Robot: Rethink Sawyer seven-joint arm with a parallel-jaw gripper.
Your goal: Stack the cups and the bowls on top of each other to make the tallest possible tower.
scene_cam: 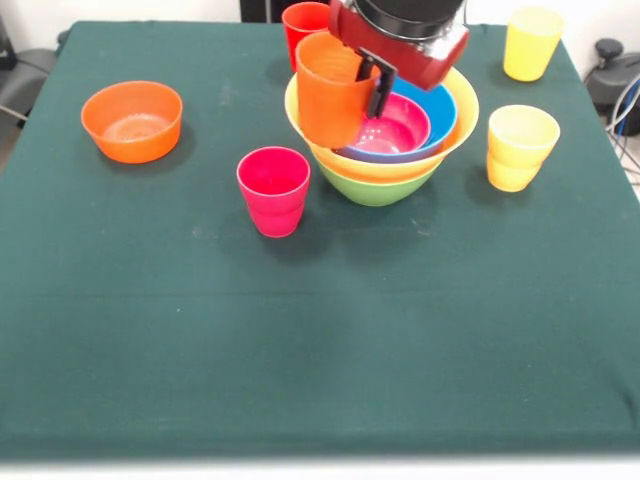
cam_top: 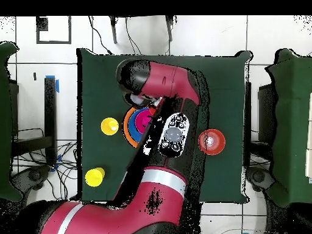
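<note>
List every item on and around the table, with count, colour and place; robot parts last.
Tower: one; green bowl at the base, wide yellow bowl in it, then blue, then magenta-pink; table's middle, toward the robot.
Orange bowl: one, alone, left side in the front view.
Orange cup: one, held over the tower's left rim.
Magenta-pink cup: one, upright, in front of the tower, to its left.
Yellow cups: two, right of the tower; one near it, one at the far corner.
Red cup: one, behind the tower, partly hidden.
Table: one, dark green cloth.
Tool: one, red and black, shut on the orange cup's rim.
</note>
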